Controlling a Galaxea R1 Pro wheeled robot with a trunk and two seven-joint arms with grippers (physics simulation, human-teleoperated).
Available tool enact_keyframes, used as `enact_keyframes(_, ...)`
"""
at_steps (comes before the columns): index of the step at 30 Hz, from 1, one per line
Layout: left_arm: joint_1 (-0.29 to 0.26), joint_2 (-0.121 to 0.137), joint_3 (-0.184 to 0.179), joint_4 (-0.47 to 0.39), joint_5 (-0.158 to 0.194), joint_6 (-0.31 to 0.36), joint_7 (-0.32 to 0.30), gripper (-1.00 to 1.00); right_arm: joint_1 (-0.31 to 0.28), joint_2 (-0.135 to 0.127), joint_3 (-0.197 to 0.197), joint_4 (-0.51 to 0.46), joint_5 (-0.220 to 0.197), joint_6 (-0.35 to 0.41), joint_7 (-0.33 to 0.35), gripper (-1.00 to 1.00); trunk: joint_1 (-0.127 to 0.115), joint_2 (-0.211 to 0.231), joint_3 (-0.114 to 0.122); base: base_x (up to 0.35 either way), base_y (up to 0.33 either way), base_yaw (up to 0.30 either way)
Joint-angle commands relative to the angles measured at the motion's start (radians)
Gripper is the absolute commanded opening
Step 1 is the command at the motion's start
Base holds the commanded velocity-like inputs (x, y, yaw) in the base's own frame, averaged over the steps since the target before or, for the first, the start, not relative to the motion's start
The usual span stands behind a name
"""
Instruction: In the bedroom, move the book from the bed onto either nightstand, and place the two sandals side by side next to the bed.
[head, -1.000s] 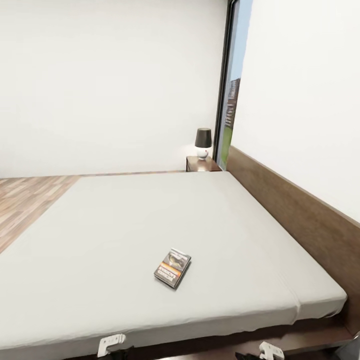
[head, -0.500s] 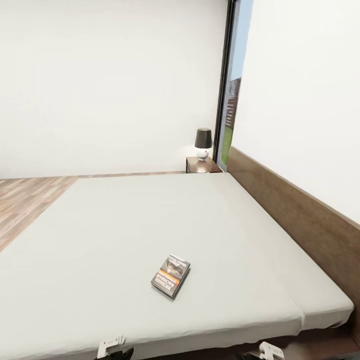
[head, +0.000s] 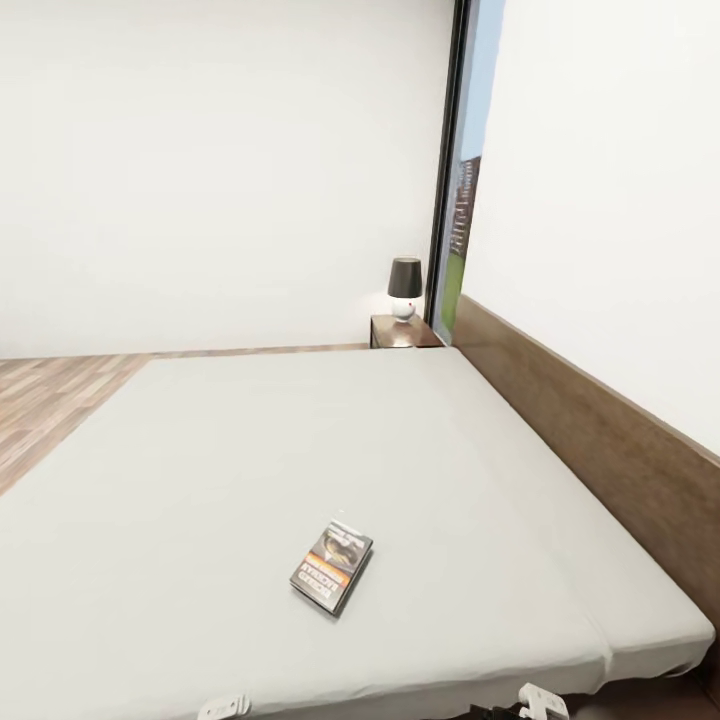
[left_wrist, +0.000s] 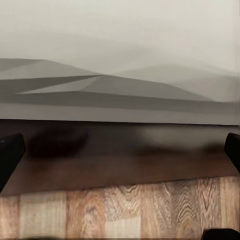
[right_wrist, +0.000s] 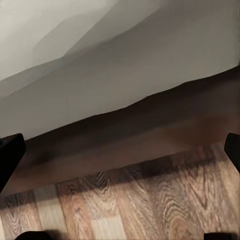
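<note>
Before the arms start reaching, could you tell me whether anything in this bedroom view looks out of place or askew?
Only the book: it lies alone on the bed, turned at an angle to the mattress edges. The lamp stands upright on the nightstand. Nothing looks spilled or damaged.

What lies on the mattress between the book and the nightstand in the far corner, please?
Nothing: in the head view the stretch of the bed between the book and the nightstand is bare grey mattress.

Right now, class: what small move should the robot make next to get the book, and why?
Probably raise the right tool above the mattress edge toward the book: the book lies flat near the bed's close side, and both tools hang low, open, facing the bed frame and floor.
</note>
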Motion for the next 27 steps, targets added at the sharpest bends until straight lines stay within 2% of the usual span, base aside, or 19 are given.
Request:
enact_keyframes(1,-0.002,0.000,0.001,-0.091,0.004,-0.008,-0.006,1.00,-0.001,0.000,-0.005,0.001,-0.005,0.002,0.005,1.00,0.000,0.000,-0.001,0.032,-0.013,0.000)
enact_keyframes(15,-0.002,0.000,0.001,-0.091,0.004,-0.008,-0.006,1.00,-0.001,0.000,-0.005,0.001,-0.003,0.002,0.006,1.00,0.000,0.000,-0.001,0.004,-0.001,0.004)
enact_keyframes(27,-0.002,0.000,0.001,-0.091,0.003,-0.008,-0.006,1.00,-0.001,0.000,-0.005,0.001,-0.003,0.002,0.006,1.00,0.000,0.000,-0.002,0.000,0.000,0.106)
